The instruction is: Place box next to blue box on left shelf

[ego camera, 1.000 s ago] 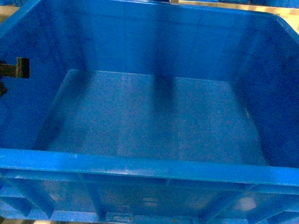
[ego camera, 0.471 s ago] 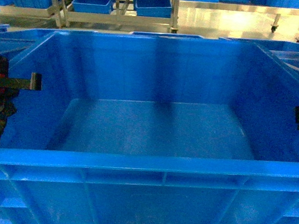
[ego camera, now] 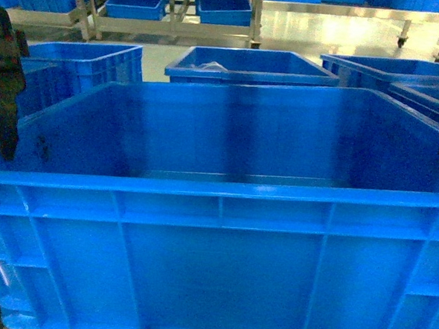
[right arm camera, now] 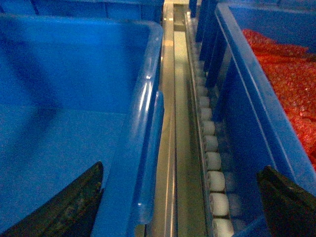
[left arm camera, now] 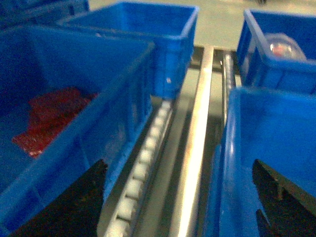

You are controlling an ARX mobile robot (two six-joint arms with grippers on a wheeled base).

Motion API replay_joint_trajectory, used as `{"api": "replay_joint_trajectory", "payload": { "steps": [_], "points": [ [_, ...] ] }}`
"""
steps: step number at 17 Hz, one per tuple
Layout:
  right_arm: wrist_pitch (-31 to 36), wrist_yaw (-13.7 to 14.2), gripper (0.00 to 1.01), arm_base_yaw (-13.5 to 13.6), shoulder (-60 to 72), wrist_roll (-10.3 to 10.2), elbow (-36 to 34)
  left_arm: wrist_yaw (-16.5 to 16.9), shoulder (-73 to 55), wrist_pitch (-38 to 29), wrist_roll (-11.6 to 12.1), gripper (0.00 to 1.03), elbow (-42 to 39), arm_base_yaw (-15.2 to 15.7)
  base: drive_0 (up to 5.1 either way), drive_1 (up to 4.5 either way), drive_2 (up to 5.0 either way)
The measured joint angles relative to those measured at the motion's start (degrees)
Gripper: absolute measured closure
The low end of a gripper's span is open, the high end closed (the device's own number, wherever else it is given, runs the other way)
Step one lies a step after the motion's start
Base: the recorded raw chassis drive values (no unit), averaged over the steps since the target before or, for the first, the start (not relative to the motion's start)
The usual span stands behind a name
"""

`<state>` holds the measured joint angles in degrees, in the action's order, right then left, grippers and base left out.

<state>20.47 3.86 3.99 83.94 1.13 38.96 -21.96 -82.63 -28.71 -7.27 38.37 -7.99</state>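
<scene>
The box [ego camera: 221, 254], a large bright-blue crate, fills the head view, with its ribbed front wall facing me. It sits on the left shelf, whose white rollers [left arm camera: 143, 163] [right arm camera: 215, 163] run between grey rails. My left gripper [left arm camera: 178, 165] is open wide across the box's left rim [left arm camera: 224, 163], one finger inside and one outside. My right gripper [right arm camera: 181, 168] is open wide across the right rim [right arm camera: 148, 133] in the same way. Neither pinches the wall. A blue box with red contents [left arm camera: 74, 98] stands close on the left, and another [right arm camera: 276, 74] on the right.
More blue crates [ego camera: 251, 66] [ego camera: 84, 59] [ego camera: 393, 71] stand just behind the box. Steel racks with small blue bins [ego camera: 136, 6] line the far floor. Narrow gaps with a grey rail [left arm camera: 197, 138] [right arm camera: 170, 123] separate the box from its neighbours.
The box has sunk and moved away in the head view, so its front wall now shows and the crates behind appear. The finger hooked over its left wall has lifted off.
</scene>
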Motion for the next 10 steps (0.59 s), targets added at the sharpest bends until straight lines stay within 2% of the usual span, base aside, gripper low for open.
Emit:
{"api": "replay_joint_trajectory", "payload": {
  "steps": [1,2,3,6,7,8,9,10],
  "points": [
    [0.11,0.22,0.01,0.0,-0.46,-0.02,0.0,-0.31,0.59,-0.59,0.02,0.08,0.0,0.02,0.0,0.0,0.0],
    [0.11,0.22,0.03,0.0,-0.48,-0.02,0.0,-0.33,0.83,-0.55,0.17,0.03,-0.02,0.0,0.0,0.0,0.0],
    [0.0,0.22,0.03,0.0,-0.48,-0.02,-0.04,-0.31,0.81,-0.44,0.15,0.06,-0.15,-0.04,0.0,0.0,0.0],
    [-0.04,0.22,0.03,0.0,-0.48,0.0,-0.04,-0.31,0.81,-0.33,0.17,0.05,-0.31,-0.04,0.0,0.0,0.0],
    [15.82,-0.42,0.12,-0.35,1.2,-0.26,-4.2,2.73,0.17,-6.95,1.44,0.09,-1.88,0.72,0.0,0.0,0.0],
    [24.55,-0.72,0.21,-0.66,1.16,-0.28,-8.44,9.03,0.31,-14.88,3.21,0.18,-5.09,1.79,0.0,0.0,0.0],
    [30.58,-0.85,0.31,-0.79,0.07,-0.28,-13.09,13.53,1.42,-20.2,4.57,0.27,-9.29,2.4,0.0,0.0,0.0],
    [35.58,-1.62,0.42,-1.75,-1.95,-0.31,-16.94,16.04,3.5,-23.85,5.14,0.38,-13.53,2.97,0.0,0.0,0.0]
  ]
}}
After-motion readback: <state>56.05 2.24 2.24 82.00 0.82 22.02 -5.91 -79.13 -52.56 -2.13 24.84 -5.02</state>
